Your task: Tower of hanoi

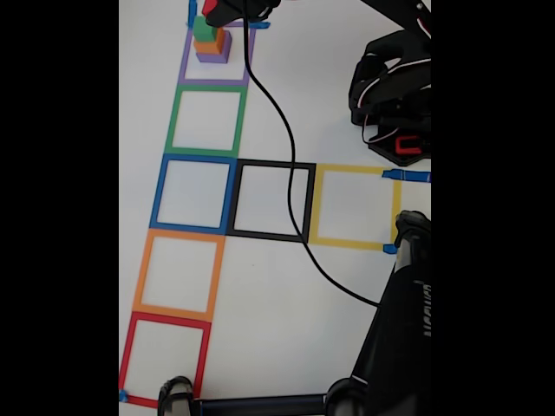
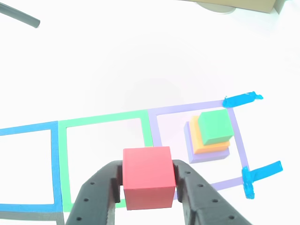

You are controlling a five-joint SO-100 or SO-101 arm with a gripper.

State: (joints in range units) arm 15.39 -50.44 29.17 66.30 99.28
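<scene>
While the white table (image 1: 277,87) carries its taped squares, I see my gripper (image 2: 148,185) clamped on the red cube (image 2: 147,176), above the purple-orange-green stack (image 2: 211,138) in the purple square (image 2: 239,140).

Small red cube (image 2: 147,180): matt, smooth, looks like foam or soft plastic, edges slightly rounded. Green cube (image 2: 215,126), orange cube (image 2: 204,146) & purple cube (image 2: 194,154) under it: same matt, even finish, no gloss. Black plastic fingers (image 2: 101,194): dull, faintly grainy, w/ small round holes. White bench (image 2: 140,61): smooth, pale sheen. Blue tape strips (image 2: 241,99): glossy, wrinkled. Black cable (image 1: 277,130): smooth, rubbery.
</scene>
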